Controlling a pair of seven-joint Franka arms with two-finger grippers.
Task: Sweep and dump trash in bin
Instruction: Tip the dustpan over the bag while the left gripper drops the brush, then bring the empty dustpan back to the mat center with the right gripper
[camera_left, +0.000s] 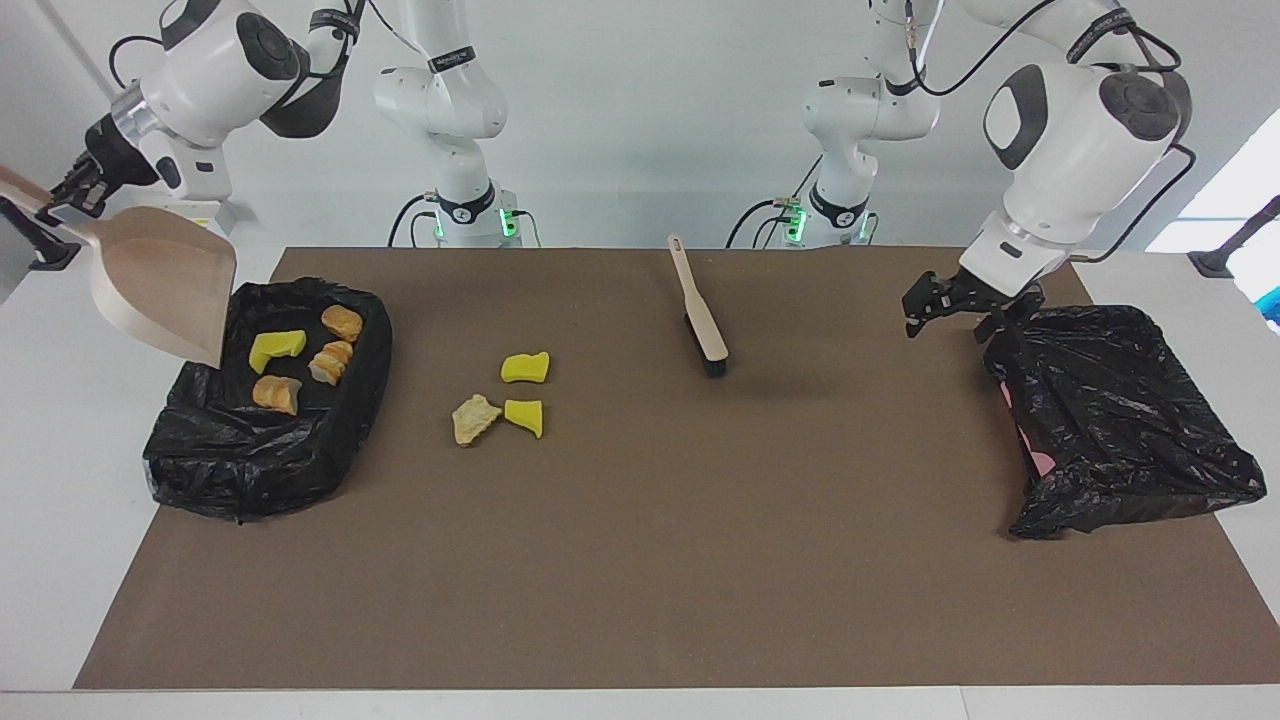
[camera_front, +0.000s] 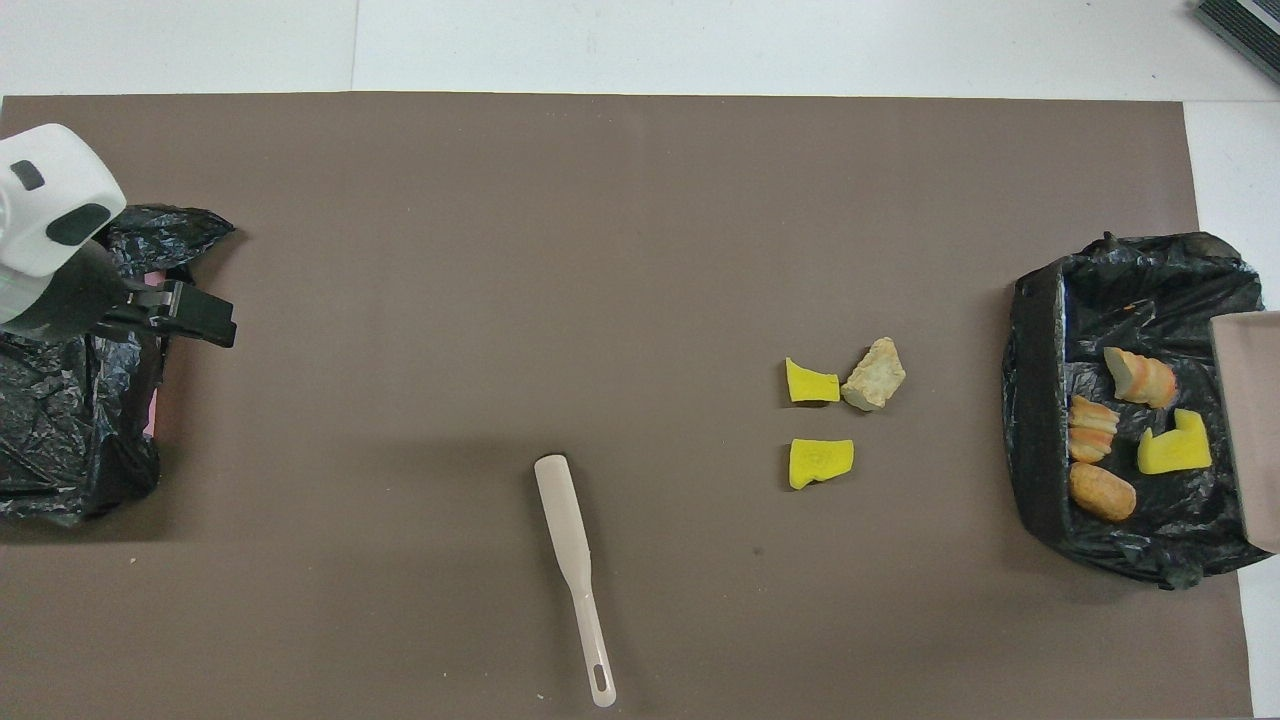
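**Asker:** What lay on the table, from the biggest thing down?

**Robot:** In the facing view, the brown mat covered nearly all of it. One black-bagged bin sat at nine o'clock of the mat and a second bagged bin at three o'clock. My left gripper waited over the rim of that second bin, fingers spread, holding nothing.

**Asker:** And your other one?

**Robot:** My right gripper was pressed together on the handle of the dustpan. The pan hung tilted, its lip down over the nine o'clock bin. The brush lay flat on the mat at about twelve o'clock, with nobody holding it.

**Asker:** Where was the trash?

**Robot:** Four pieces lay inside the nine o'clock bin: one yellow sponge chunk and three bread-like pieces. Three scraps remained on the mat, close together, between this bin and the brush: two sponge chunks and one pale lump touching the nearer-to-camera chunk, or almost.

**Asker:** How would they handle?

**Robot:** I judged them all light. The sponge looked soft and could skip away under the bristles; the lump looked stiff and rough. I would not pinch them. I would take the brush by its thin handle end, at its twelve o'clock tip, and push slowly.
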